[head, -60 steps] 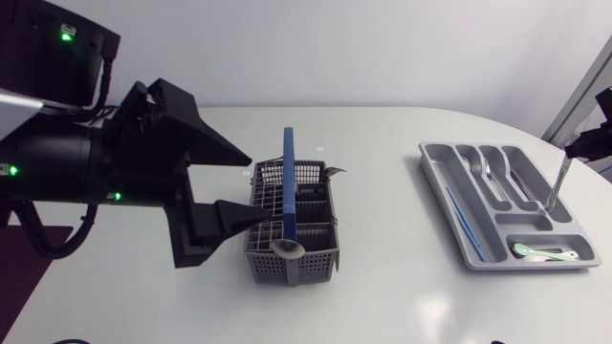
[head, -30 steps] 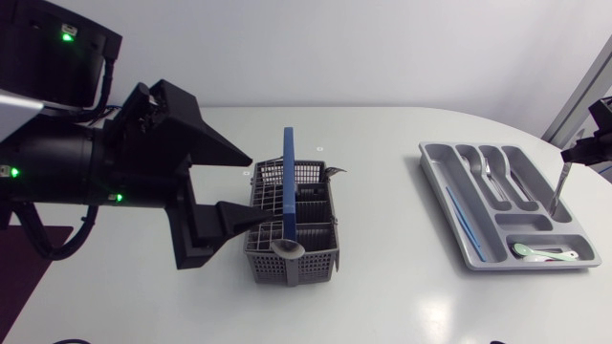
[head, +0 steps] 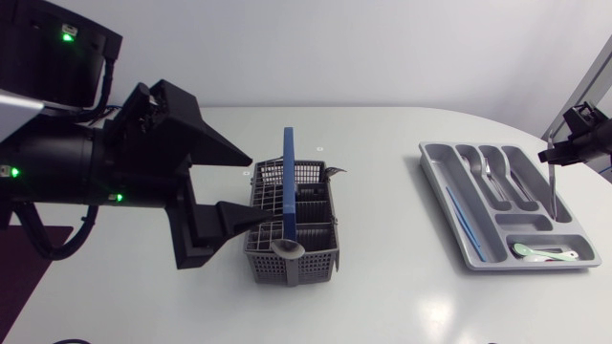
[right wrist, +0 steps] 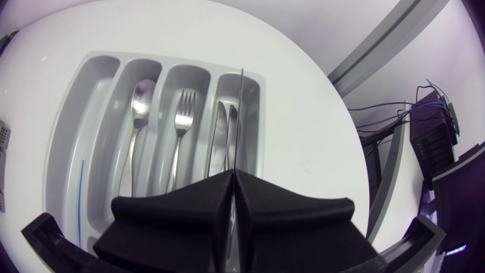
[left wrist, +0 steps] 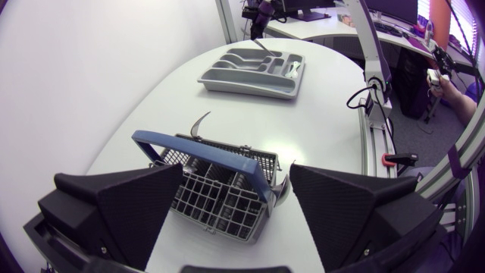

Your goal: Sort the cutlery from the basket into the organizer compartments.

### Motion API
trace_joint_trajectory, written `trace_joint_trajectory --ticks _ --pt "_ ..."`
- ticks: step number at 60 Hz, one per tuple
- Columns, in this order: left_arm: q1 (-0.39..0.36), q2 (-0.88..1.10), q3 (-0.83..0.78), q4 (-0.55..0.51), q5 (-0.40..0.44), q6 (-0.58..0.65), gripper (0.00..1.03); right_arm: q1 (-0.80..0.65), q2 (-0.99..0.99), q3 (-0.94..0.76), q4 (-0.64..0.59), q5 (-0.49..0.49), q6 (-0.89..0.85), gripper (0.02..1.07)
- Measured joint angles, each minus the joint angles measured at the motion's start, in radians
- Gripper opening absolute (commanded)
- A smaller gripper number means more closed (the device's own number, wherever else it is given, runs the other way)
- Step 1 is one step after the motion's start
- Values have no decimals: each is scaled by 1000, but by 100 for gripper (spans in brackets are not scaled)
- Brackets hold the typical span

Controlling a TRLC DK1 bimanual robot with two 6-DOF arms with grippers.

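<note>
**Knife poised over the organizer's knife slot**

Slim steel table knife (head: 554, 186) is hanging tip-down from the right jaws, which are pinching its upper end from both sides. Right arm (head: 581, 126) is holding it above the outer side of the grey plastic organizer tray (head: 430, 158) on the white counter (head: 382, 287). In the right wrist view the knife is pointing straight ahead of the jaws. Its line is falling along the outermost long compartment, where two steel knives (right wrist: 221, 133) are lying, beside the fork (right wrist: 180, 117) and spoon (right wrist: 139, 97) slots. Long axis is standing upright while the slot is running flat, so the coming move is likely calling for lowering and laying over lengthwise, not sideways travel. Tip-to-floor gap: cannot tell.

Left jaws are standing wide open, gripping nothing. Their tips are flanking the near side of the grey slotted cutlery basket with upright blue handle (head: 316, 272), well apart from the tray. Right arm is the nearer one for the drop.
</note>
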Motion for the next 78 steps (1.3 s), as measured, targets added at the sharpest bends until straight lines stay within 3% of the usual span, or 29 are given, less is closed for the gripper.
trace_joint_trajectory --ticks 13,19,41,43,45,48,52,63,78 --pt "-6 -1 0 0 -3 0 98 38 137 103 0 66 40 8" --pt "-6 -7 0 -3 -3 0 98 50 169 130 0 83 47 16" --pt "-5 -32 0 -8 -4 0 98 56 198 170 -1 92 52 19" --pt "-5 -32 0 -8 -4 0 98 56 196 169 0 91 52 25" --pt "-5 -32 0 -8 -7 0 98 56 191 159 6 87 52 43" --pt "4 -34 -1 -8 -7 0 98 59 156 109 18 67 51 55" --pt "28 -41 -4 -10 -7 0 98 72 68 5 34 40 50 59" --pt "68 -64 -31 -14 -7 0 98 172 -246 -266 87 -56 13 65" --pt "49 -77 -90 -55 -7 1 98 383 -649 -570 93 -232 -48 65"
